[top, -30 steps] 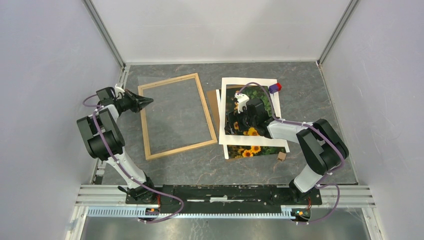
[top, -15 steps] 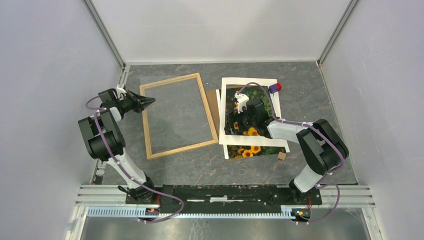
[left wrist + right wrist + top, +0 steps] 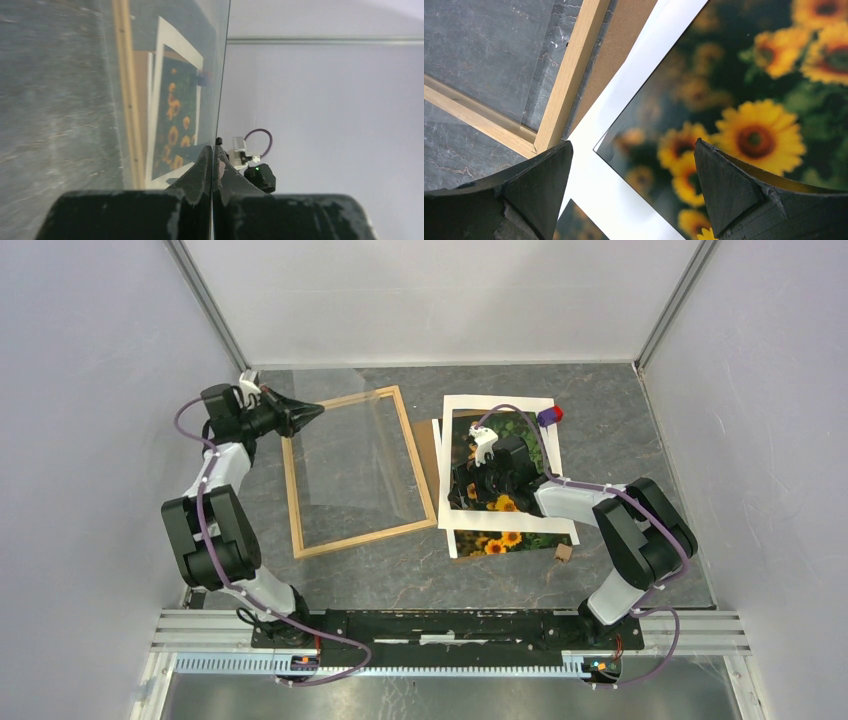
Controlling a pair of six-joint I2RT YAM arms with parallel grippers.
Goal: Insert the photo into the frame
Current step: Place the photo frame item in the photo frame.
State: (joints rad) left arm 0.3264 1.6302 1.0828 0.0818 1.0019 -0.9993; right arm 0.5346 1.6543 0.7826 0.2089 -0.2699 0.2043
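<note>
Pane-removal step. Your left gripper (image 3: 312, 412) pinches the clear pane (image 3: 350, 455), tilted up off the frame (image 3: 292, 502). Your right gripper (image 3: 632, 144), jaws spread, hovers over the photo (image 3: 749, 100) alongside. Next, park the pane clear.

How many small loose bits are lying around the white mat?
2. A red-and-blue piece at the mat's far right corner; a brown block off its near right corner. More may hide under the right arm.
</note>
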